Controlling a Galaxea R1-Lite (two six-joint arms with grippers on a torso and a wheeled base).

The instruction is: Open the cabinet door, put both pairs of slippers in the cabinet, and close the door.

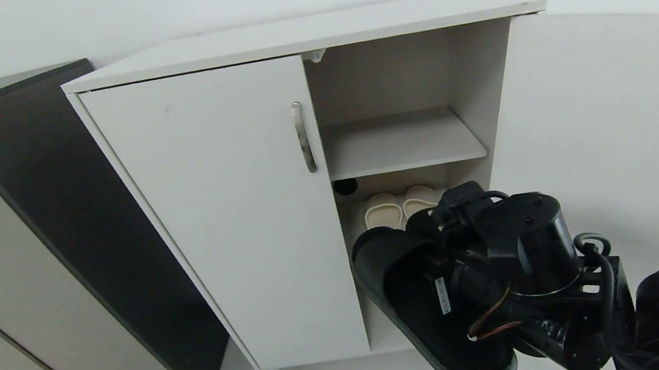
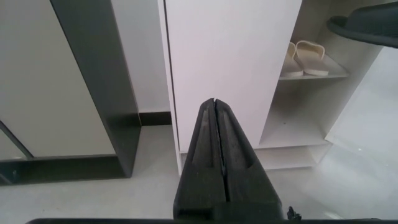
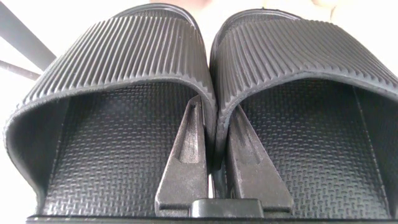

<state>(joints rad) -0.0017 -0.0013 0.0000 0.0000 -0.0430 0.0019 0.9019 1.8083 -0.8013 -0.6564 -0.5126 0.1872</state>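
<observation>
Black slippers [image 3: 124,68] pinched in right claw [image 3: 216,111], left claw [image 2: 214,104] clenched, cream slippers [image 1: 401,205] shelved.

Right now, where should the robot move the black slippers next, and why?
Probably ease the right pincer forward into the bottom space of the cabinet: it grips the black slippers just outside the open side, and the cream slippers sit on the shelf above.

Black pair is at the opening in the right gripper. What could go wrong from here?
The right gripper pinches the black slippers only by their touching inner walls; one may slip out.
They hang tilted beside the edge of the closed door and could snag it.
The cream slippers already sit on the lower shelf; pushing in there could shove them.
</observation>
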